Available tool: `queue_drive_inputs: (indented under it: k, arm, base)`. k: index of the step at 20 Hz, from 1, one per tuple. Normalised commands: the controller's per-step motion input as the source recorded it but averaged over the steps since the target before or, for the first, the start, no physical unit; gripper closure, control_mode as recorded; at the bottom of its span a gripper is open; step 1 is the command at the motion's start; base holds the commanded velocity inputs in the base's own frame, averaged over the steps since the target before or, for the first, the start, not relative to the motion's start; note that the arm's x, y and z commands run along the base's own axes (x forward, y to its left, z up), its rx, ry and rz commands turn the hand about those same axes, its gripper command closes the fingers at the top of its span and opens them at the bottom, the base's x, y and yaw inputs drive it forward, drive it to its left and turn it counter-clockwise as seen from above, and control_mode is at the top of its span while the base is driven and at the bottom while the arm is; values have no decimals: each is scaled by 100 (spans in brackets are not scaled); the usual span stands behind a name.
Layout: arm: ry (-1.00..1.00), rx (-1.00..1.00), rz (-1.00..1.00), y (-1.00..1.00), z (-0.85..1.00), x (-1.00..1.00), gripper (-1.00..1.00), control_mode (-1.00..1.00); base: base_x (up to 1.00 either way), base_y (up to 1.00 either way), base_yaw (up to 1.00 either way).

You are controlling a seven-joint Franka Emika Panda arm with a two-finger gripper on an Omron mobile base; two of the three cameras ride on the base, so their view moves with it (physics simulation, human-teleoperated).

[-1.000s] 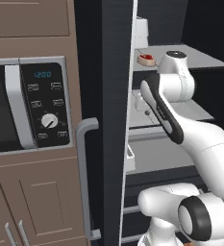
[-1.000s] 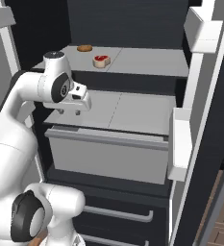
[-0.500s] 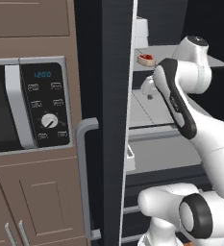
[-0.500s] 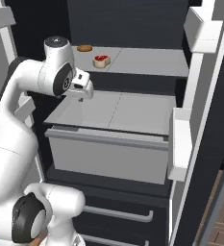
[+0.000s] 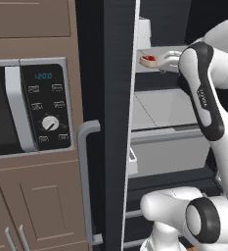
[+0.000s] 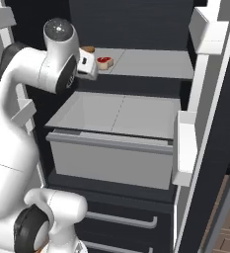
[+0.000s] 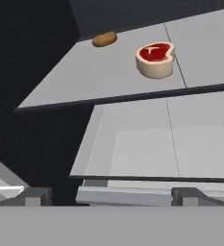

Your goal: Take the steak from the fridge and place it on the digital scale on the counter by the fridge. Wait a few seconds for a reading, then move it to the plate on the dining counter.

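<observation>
The steak [image 7: 155,58], a small red slab with a pale rim, lies on the upper light grey shelf [image 6: 146,63] of the open fridge [image 5: 118,122]. It also shows as the steak [image 5: 148,60] and the steak [image 6: 104,63] in the base views. My gripper [image 6: 92,69] hangs just in front of that shelf's edge, short of the steak, and the gripper [image 5: 162,62] is level with it. In the hand view my gripper [image 7: 111,194] is open, its fingertips [image 7: 36,195] wide apart with nothing between them. The digital scale, the plate and both counters are out of view.
A small brown lump [image 7: 104,39] lies behind the steak on the same shelf. Below is a lower shelf over a grey drawer [image 6: 111,150]. White door bins [image 6: 185,143] line the right-hand door. A silver microwave [image 5: 27,108] sits in the brown cabinets at left.
The arm has swung up from the lower shelf to the steak's shelf level. The gripper has stayed open.
</observation>
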Motion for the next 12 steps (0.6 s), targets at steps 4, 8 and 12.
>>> queue_drive_inputs:
  k: [4, 8, 12]
  arm:
    - [-27, 0, 1, -1, 68, -16, -100, -100]
    - [-37, -1, 0, 8, 6, -4, -100, -100]
    - [-31, -9, 0, 9, -1, -6, -100, -100]
  base:
    - [0, 0, 0]
    - [0, 0, 0]
    - [0, 0, 0]
